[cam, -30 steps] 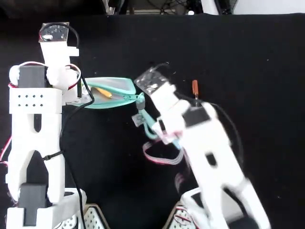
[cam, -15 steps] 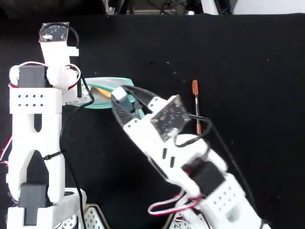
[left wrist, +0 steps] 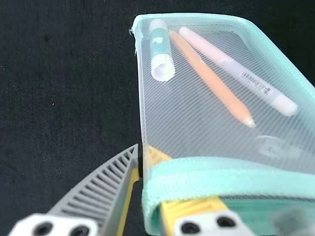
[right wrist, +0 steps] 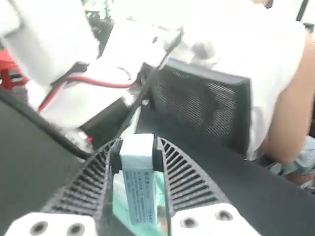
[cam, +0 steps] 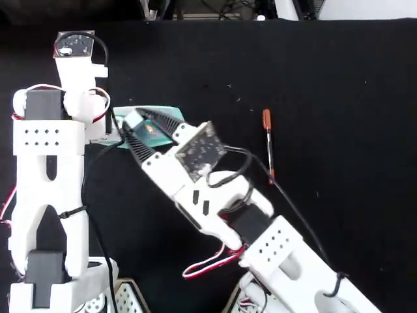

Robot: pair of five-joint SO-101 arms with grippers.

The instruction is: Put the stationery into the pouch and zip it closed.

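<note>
White-armed and parked at the left, the left gripper stays pinched nearly shut on the teal rim of the pouch. The pouch hangs above the black table just beside it, unmoved from a second ago. Inside the clear mesh lie a glue stick, an orange pencil and a white pen. The right gripper, off the pouch's right end a second ago, has swung left over it. Its fingers, nearly shut, clamp a small pale blue-and-white block. Well right, a red pen lies on the table.
</note>
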